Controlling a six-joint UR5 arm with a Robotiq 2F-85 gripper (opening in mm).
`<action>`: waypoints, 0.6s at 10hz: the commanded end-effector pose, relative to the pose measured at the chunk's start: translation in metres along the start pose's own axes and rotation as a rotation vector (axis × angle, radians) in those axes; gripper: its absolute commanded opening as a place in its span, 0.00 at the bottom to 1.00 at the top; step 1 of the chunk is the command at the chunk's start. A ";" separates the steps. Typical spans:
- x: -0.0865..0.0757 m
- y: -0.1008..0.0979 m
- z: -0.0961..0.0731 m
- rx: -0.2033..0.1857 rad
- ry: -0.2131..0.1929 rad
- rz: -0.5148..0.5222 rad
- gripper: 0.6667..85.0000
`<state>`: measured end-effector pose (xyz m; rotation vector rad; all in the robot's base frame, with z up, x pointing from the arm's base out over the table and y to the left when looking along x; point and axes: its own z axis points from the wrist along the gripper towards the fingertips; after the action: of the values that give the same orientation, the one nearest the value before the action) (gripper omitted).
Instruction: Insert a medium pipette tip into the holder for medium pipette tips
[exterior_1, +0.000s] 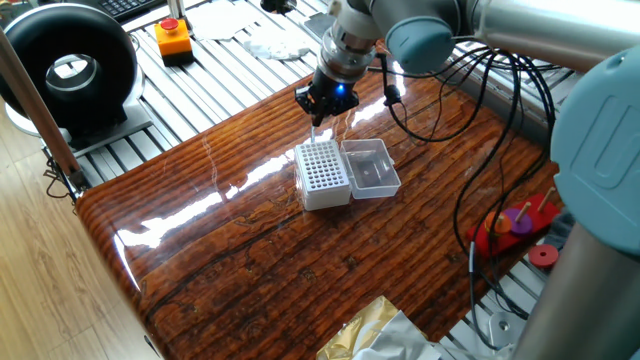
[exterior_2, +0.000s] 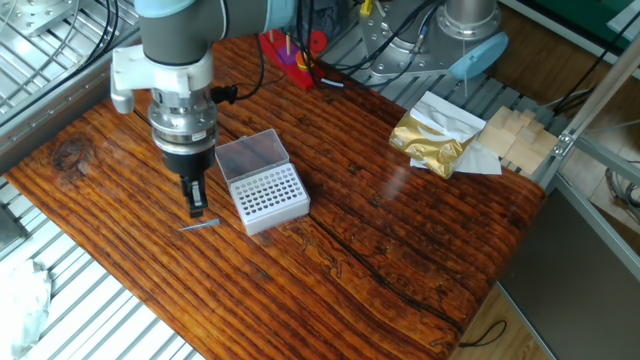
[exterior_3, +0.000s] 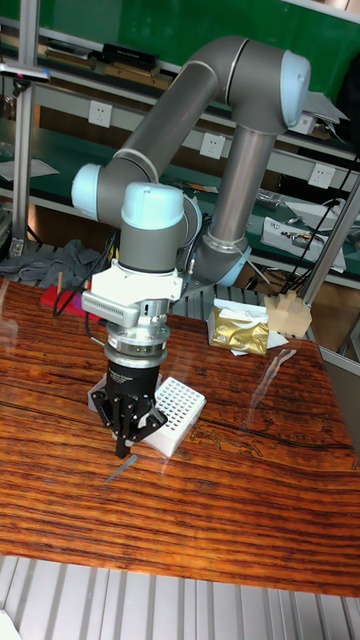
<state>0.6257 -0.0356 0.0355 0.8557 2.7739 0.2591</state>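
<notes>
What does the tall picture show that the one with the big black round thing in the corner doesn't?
Of the two, the tall view more clearly shows the pale medium pipette tip lying flat on the table, just below the gripper. Only the other shows an orange button box and the black round device. Both show the gripper and the white holder beside it.

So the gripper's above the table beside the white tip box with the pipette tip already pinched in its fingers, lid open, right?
Not quite: the medium pipette tip is not in the gripper. In the other fixed view it lies flat on the table, just under the fingertips. The rest holds: the gripper is beside the white tip box, whose clear lid is open.
</notes>
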 end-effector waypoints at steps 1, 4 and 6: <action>0.009 0.004 -0.002 -0.015 0.016 0.020 0.00; 0.019 0.003 0.001 -0.047 0.032 0.015 0.00; 0.021 0.001 0.004 -0.047 0.022 -0.001 0.00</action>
<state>0.6132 -0.0248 0.0304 0.8493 2.7842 0.3092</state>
